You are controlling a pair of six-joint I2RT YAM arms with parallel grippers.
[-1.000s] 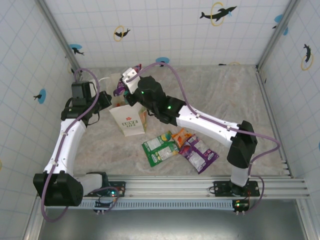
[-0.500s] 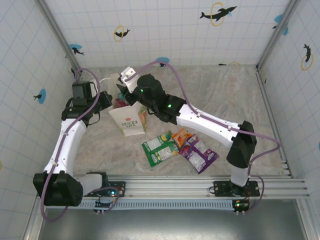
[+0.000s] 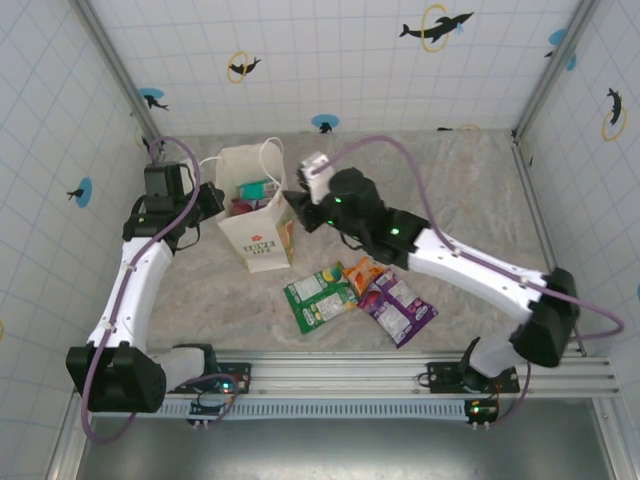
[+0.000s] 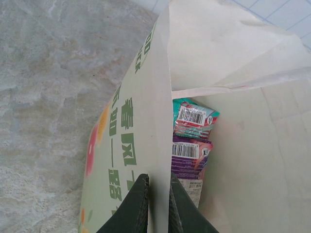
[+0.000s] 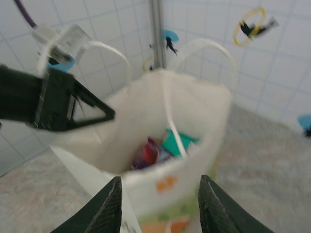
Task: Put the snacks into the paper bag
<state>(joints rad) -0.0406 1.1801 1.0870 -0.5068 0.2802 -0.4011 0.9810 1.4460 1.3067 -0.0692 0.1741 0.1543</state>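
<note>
Left claw (image 4: 158,179) clamped on the paper bag (image 3: 255,215) rim; right claw (image 5: 160,180) spread empty beside it. Loose snacks (image 3: 358,295) lie just beyond the bag's near side, best pinched by an edge.

Left arm (image 3: 135,285): base at near left, white link rising away toward the far left, wrist turned inward. Left gripper (image 3: 213,201) points right. In the wrist view its fingers (image 4: 138,204) are almost together, pinching the bag (image 4: 146,121) wall, one finger on each side.

Right arm (image 3: 470,268): base at near right, elbow out to the right, long forearm stretched left and away. Right gripper (image 3: 297,208) points left, facing the left one. Jaws spread wide, nothing between them; fingers (image 5: 109,206) well apart in the wrist view.
</note>
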